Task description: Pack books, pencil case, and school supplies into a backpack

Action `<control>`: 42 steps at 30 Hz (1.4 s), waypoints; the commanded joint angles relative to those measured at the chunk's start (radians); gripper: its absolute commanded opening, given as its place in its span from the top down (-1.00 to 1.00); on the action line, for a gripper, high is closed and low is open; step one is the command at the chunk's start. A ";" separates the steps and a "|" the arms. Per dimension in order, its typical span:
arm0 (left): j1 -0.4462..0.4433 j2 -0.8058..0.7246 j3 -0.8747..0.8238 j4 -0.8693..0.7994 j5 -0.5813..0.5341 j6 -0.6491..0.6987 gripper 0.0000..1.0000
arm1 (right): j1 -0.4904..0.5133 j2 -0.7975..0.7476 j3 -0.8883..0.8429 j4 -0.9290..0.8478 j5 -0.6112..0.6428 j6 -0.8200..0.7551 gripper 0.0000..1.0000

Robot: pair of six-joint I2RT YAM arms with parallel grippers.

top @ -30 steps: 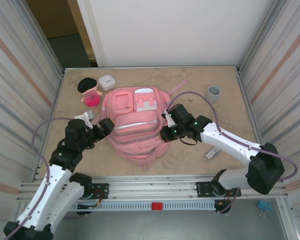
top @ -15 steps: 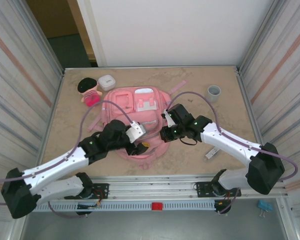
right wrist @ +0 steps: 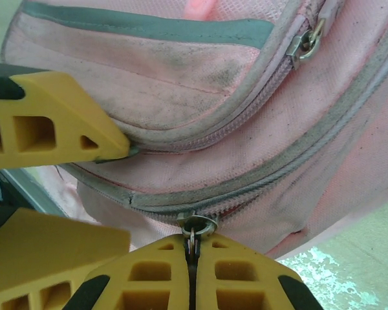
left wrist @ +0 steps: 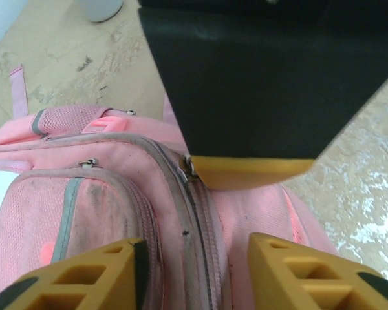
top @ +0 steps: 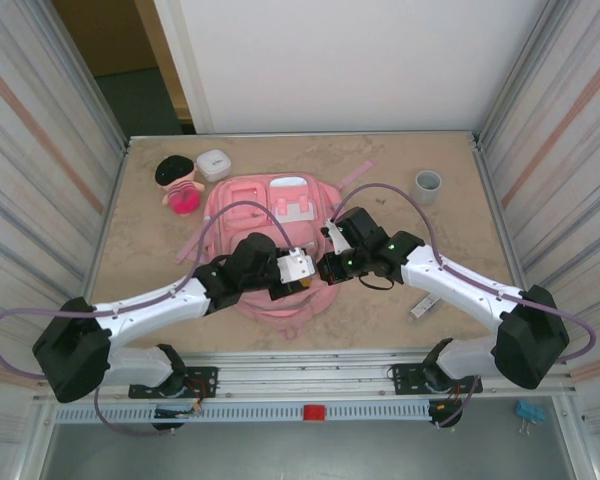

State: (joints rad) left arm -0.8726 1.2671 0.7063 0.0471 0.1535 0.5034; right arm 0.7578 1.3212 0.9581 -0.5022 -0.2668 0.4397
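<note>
Backpack lies flat at table centre, front pockets up. Right gripper pinched tight on zip pull at backpack's near right side. Left gripper just beside it, jaws partly apart, straddling zip seam, gripping nothing. White stick item on table beside right forearm.

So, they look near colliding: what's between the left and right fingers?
A stretch of backpack, its zip track running from the left fingers to the right fingers, in the left wrist view.
</note>
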 commanded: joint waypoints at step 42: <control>-0.010 -0.338 -0.122 -0.053 0.236 0.198 1.00 | -0.485 0.150 -0.020 0.212 -0.025 -0.051 1.00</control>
State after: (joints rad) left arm -0.8700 1.0019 0.5922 0.0219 0.2523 0.6849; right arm 0.3840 1.4292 0.9123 -0.3584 -0.5781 0.4042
